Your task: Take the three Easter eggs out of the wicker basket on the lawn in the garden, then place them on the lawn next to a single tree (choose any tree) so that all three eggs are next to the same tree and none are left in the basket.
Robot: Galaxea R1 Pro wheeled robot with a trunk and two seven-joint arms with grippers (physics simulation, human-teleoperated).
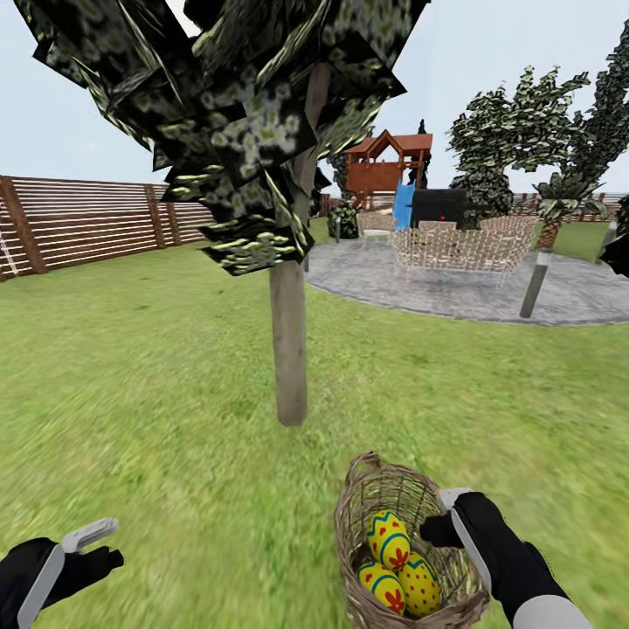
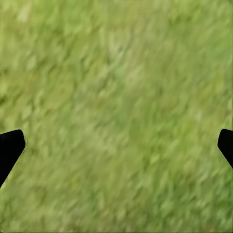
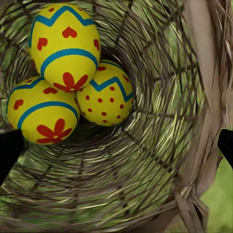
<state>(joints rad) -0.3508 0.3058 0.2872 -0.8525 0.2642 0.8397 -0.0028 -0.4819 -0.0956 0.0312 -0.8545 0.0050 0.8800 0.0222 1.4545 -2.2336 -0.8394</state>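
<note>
The brown wicker basket point(image 1: 367, 476) stands on the lawn point(image 1: 131, 393) just in front of a tree whose pale trunk point(image 1: 289, 349) rises under a dark blocky crown. Inside it lie three yellow Easter eggs point(image 1: 389, 537) point(image 1: 383, 587) point(image 1: 421, 584) with blue bands and red marks. My right gripper point(image 1: 443, 515) hovers open at the basket's right rim. The right wrist view looks down into the basket point(image 3: 145, 170) at the eggs point(image 3: 65, 46) point(image 3: 41, 111) point(image 3: 107, 97), with the fingertips spread wide. My left gripper point(image 1: 100, 542) is open and empty, low at the left over bare grass point(image 2: 116, 73).
A brown slatted fence point(image 1: 79, 223) runs along the left. Beyond the tree lies a grey paved circle point(image 1: 454, 288) with pale woven chairs point(image 1: 454, 245), a short post point(image 1: 535, 284), a red play structure point(image 1: 384, 166) and more trees point(image 1: 515, 131). Open grass surrounds the trunk.
</note>
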